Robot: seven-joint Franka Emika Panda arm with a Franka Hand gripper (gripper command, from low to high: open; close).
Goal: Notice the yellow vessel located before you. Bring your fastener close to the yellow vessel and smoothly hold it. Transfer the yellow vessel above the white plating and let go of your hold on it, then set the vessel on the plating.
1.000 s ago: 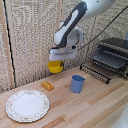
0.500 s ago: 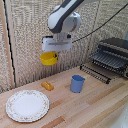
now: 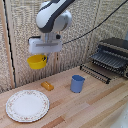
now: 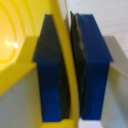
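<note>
The yellow vessel (image 3: 36, 61), a small bright-yellow bowl, hangs in the air well above the table, held by its rim. My gripper (image 3: 42, 55), a white boxy head on a white-and-grey arm, is shut on that rim. The wrist view shows the thin yellow rim (image 4: 66, 75) pinched between the two dark-blue fingers (image 4: 92, 70). The white plate (image 3: 27, 105) with a faint patterned rim lies flat on the wooden table at the exterior view's lower left, below the bowl and nearer the camera.
A small orange block (image 3: 47, 86) lies on the table between the plate and a blue cup (image 3: 77, 83). A dark toaster oven with a wire rack (image 3: 109, 59) stands at the exterior view's right. A woven panel wall stands behind the table.
The arm has carried the bowl toward the exterior view's left and upward, away from the blue cup. The grip on the rim stays shut.
</note>
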